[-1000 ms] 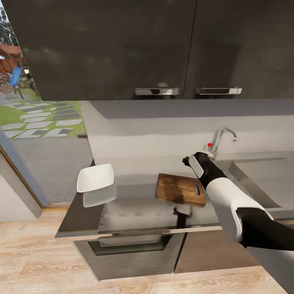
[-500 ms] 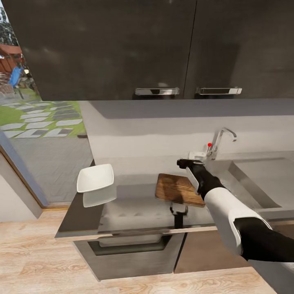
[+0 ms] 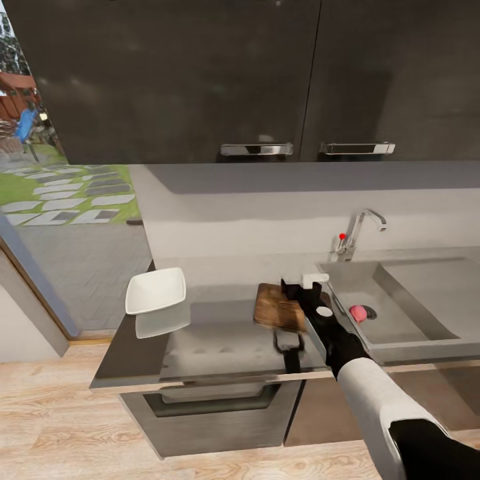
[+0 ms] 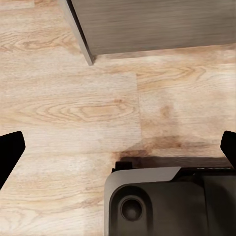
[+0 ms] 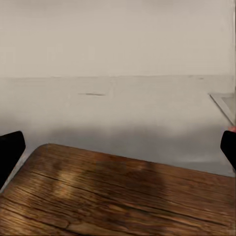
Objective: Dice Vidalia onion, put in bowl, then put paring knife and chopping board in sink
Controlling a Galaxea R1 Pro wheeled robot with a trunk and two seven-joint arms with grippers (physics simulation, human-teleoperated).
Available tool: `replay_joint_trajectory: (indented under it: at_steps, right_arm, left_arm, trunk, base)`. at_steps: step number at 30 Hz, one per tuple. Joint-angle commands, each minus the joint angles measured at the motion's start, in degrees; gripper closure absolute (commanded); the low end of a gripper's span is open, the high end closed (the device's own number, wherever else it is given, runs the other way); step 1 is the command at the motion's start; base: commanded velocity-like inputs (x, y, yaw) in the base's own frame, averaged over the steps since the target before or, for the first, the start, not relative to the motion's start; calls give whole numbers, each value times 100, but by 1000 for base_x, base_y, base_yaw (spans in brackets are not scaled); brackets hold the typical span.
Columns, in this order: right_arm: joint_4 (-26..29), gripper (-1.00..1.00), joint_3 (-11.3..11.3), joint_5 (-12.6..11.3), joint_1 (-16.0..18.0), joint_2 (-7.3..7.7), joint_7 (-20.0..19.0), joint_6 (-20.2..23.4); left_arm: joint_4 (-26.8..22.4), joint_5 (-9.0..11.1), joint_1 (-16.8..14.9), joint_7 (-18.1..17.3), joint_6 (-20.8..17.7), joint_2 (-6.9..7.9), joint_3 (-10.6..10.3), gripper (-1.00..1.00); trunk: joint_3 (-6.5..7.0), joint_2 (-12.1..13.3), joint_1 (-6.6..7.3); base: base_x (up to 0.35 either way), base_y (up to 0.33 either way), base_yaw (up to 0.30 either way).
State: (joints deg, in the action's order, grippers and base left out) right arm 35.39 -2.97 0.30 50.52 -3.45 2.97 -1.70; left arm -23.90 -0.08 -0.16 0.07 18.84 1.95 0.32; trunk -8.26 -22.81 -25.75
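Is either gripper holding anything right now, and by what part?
Nothing is held. The right gripper is open above the chopping board; the left gripper hangs open over the floor.

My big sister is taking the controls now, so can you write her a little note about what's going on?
Right gripper: open, holding nothing, low over the chopping board.
Left gripper: open, holding nothing, pointed at the wood floor.
The board lies on the countertop beside the sink; the bowl sits near the counter's left end.
A pinkish round thing lies in the sink by the drain, probably the onion.
Nothing diced yet. All steps remain.
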Motion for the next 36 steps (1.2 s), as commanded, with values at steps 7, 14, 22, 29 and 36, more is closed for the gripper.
replay_joint_trajectory:
  at_steps: [7,14,22,29,36]
  right_arm:
    - [1256,-100,-20,-3,-479,-5,13,155]
    - [2989,-100,-20,9,-1483,17,13,663]
    - [4256,-100,-20,21,-2687,44,7,832]
    - [4407,-100,-15,23,-3172,77,2,780]
    - [4415,-100,-17,214,-3338,75,2,782]
  left_arm:
    - [-5,-9,-2,2,14,6,3,-100]
    - [-6,-10,-2,2,14,6,3,-100]
    - [-7,-10,-2,2,14,7,3,-100]
    - [-32,-10,-2,2,14,7,10,-100]
    - [-43,-10,-2,2,14,1,11,-100]
  trunk:
    - [-11,-11,-3]
    - [-11,-11,-3]
    - [-11,-11,-3]
    - [-11,-11,-3]
    - [-11,-11,-3]
  base:
    - [0,0,0]
    - [0,0,0]
    - [0,0,0]
    - [0,0,0]
    - [-62,-9,0]
